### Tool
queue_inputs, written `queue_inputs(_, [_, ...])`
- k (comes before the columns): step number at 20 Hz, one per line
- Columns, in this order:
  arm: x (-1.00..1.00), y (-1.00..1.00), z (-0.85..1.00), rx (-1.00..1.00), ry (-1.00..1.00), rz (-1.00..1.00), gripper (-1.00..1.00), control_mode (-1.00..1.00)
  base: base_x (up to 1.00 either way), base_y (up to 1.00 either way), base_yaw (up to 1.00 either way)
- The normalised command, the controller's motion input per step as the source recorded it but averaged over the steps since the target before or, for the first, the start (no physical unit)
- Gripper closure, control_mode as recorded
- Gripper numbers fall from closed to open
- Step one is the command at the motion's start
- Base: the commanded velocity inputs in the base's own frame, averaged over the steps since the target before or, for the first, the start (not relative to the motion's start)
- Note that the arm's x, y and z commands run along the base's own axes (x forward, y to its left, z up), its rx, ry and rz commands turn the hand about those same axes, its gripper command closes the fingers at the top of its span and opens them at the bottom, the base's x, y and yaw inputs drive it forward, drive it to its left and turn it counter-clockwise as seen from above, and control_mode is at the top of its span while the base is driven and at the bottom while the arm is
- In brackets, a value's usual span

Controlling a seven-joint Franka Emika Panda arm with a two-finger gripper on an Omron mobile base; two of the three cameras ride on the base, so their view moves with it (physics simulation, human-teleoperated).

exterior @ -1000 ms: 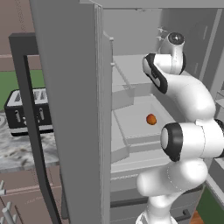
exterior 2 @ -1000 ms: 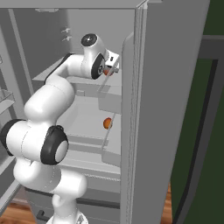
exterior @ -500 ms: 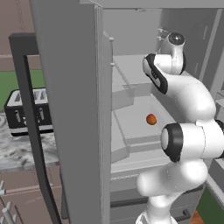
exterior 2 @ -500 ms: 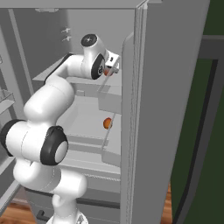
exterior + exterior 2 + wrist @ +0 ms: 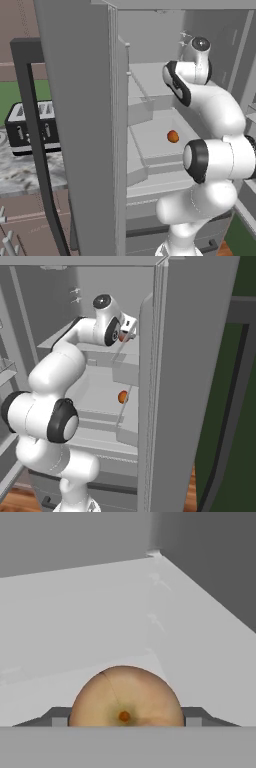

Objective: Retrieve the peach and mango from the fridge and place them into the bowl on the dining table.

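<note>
The gripper [image 5: 125, 722] brackets a peach [image 5: 125, 697] on an upper fridge [image 5: 190, 356] shelf, jaws either side; whether they press it I cannot tell. Beyond lies bare shelf. Below the hand, an orange fruit [image 5: 173, 136] waits lower down. By my judgement nothing is delivered.

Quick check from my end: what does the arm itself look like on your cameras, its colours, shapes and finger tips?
The arm is made of glossy white, rounded segments joined by dark bands at the joints, with a round grey cap on the top joint. A small white block sits at the wrist. The gripper ends in two small dark grey finger tips. No cables are visible, but small markings are.
</note>
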Motion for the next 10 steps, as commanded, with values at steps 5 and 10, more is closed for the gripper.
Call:
queue_inputs(5, [-0.54, 0.00, 0.00, 0.00, -0.02, 0.00, 1.00, -1.00, 0.00, 0.00, 0.00])
queue_inputs(10, [-1.00, 0.00, 0.00, 0.00, -0.23, 0.02, 1.00, -1.00, 0.00, 0.00, 0.00])
